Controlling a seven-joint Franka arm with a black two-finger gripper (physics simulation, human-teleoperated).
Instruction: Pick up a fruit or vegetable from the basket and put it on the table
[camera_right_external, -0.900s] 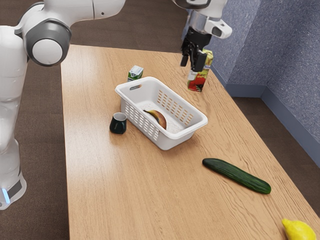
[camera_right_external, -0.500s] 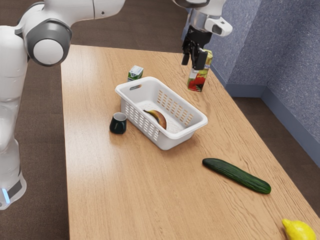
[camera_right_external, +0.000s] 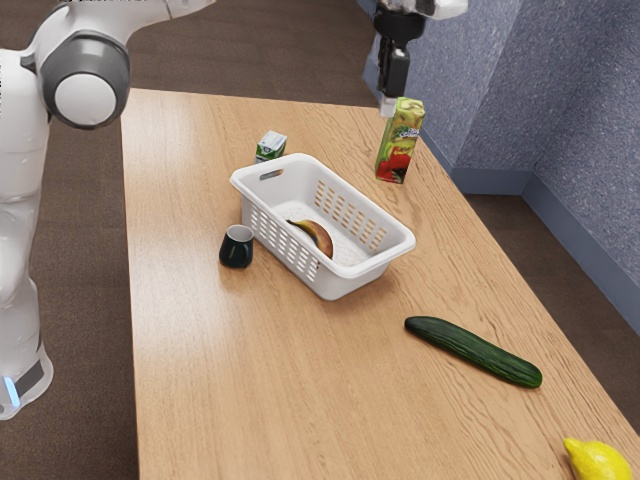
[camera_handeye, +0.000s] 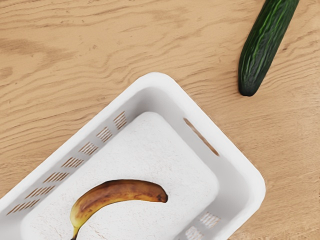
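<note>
1. The banana (camera_right_external: 318, 238) is held within the basket (camera_right_external: 352, 268), laid on its floor; in the wrist view a margin of white floor is seen between its curved back and the slotted long wall, and a wider one between its blunt end and the short wall with the handle slot.
2. The fingers (camera_right_external: 394, 80) are seen high in the upper right of the exterior view's frame, well apart from the banana; whether they are spread wide or drawn narrow cannot be told.
3. In the exterior view, the tall carton (camera_right_external: 399, 150) is seen just below the fingertips, near the worktop (camera_right_external: 270, 380)'s right edge.
4. The basket's raised rim is flanked by the dark cup (camera_right_external: 236, 248), near its left long side, and by the small carton (camera_right_external: 270, 147), near its upper left end.
5. Between the basket's lower right end and the cucumber (camera_right_external: 472, 352), a gap of wood is shown.
6. A broad stretch of wood is left open from below the cup to the bottom of the frame.
7. The lemon (camera_right_external: 598, 462) is cut by the frame's lower right edge, near the worktop's slanting edge.
</note>
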